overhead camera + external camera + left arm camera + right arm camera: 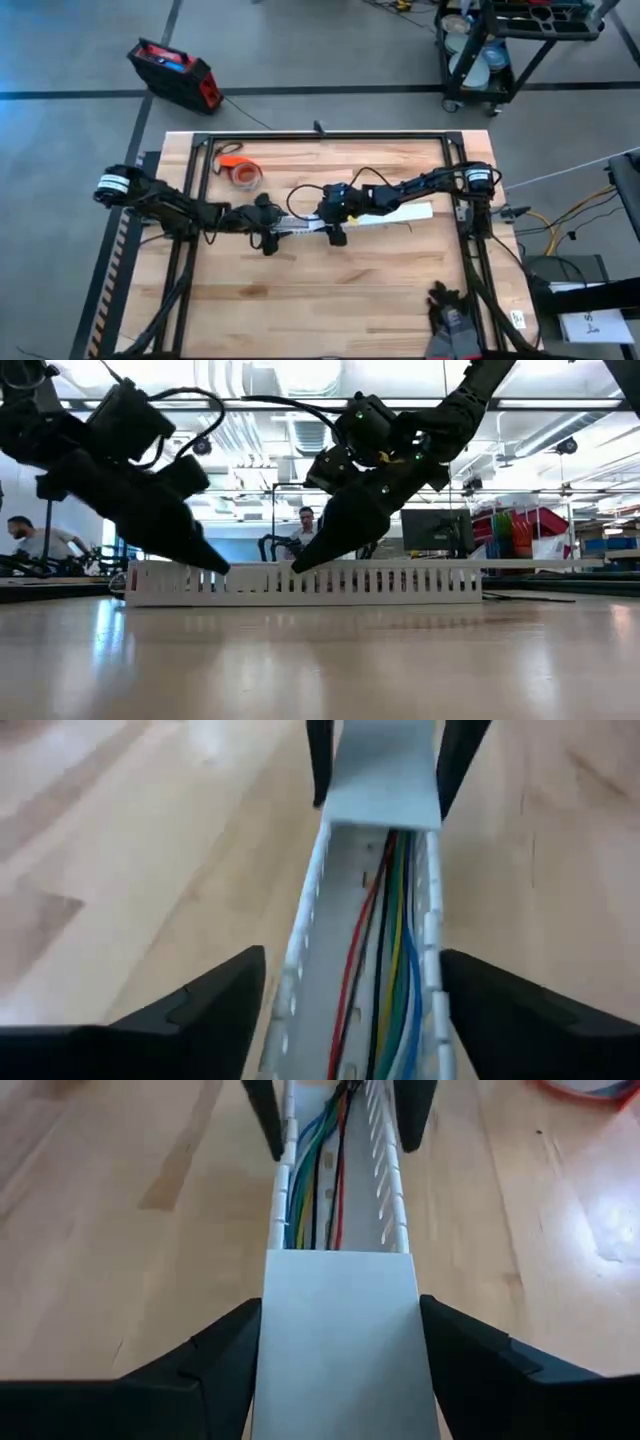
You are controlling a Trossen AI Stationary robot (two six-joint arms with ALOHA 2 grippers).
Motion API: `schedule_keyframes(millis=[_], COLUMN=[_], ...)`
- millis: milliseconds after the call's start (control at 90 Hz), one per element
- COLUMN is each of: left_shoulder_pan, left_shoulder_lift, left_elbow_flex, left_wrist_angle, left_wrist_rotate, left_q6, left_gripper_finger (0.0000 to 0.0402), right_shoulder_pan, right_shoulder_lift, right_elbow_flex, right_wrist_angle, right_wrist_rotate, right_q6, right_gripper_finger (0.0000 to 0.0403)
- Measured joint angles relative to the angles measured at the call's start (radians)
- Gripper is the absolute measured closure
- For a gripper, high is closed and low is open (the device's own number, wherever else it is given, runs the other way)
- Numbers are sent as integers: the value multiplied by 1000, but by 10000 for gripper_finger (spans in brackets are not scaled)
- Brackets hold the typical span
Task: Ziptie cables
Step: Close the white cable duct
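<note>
The cables (385,950), thin red, dark, green, yellow and blue wires, lie lengthwise inside a long white slotted channel (400,214) on the table. A flat white cover (340,1340) closes the channel's right part. My left gripper (272,228) is open and straddles the uncovered stretch (350,990); whether a finger touches a wall I cannot tell. My right gripper (335,222) sits at the cover's left end with a finger on each side of it. The ziptie is not in view. My right gripper has the covered channel between its two fingers (225,1355), which lie against the cover's two long edges (272,1340) near its end. The fingers slant down from the table's right and run along the channel. The channel rests flat on the table.
An orange tape roll (240,172) lies on the table behind the left gripper. A black metal frame (330,136) borders the tabletop. Bare wood lies in front of the channel toward the near edge. People sit in the room beyond the table (305,525).
</note>
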Motion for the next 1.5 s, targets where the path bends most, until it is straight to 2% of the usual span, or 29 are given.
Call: schedule_keyframes(millis=[300,744,889,1078,1189,1367,1500], left_shoulder_pan=[0,0,-2,0,0,1,2], left_shoulder_lift=[102,312,337,328,328,328,329], left_elbow_flex=[1,155,167,169,168,166,176], left_wrist_angle=[153,150,157,158,159,171,167], left_wrist_rotate=[39,41,38,3,6,37,46], left_q6=[42,53,46,35,31,32,38], left_gripper_finger=[96,96,96,96,116,168,178], right_shoulder_pan=[1,1,-2,-2,-3,-1,0], right_shoulder_lift=[-1,-5,-5,-3,-2,-2,-3], right_elbow_flex=[-1,-3,-5,-5,-5,-5,-6], right_wrist_angle=[-6,-22,-24,-30,-38,-42,-35], right_wrist_rotate=[-7,-12,-63,-94,-114,-73,-68], right_q6=[-12,-22,-37,-36,-39,-28,-28], right_gripper_finger=[171,173,177,162,165,174,171])
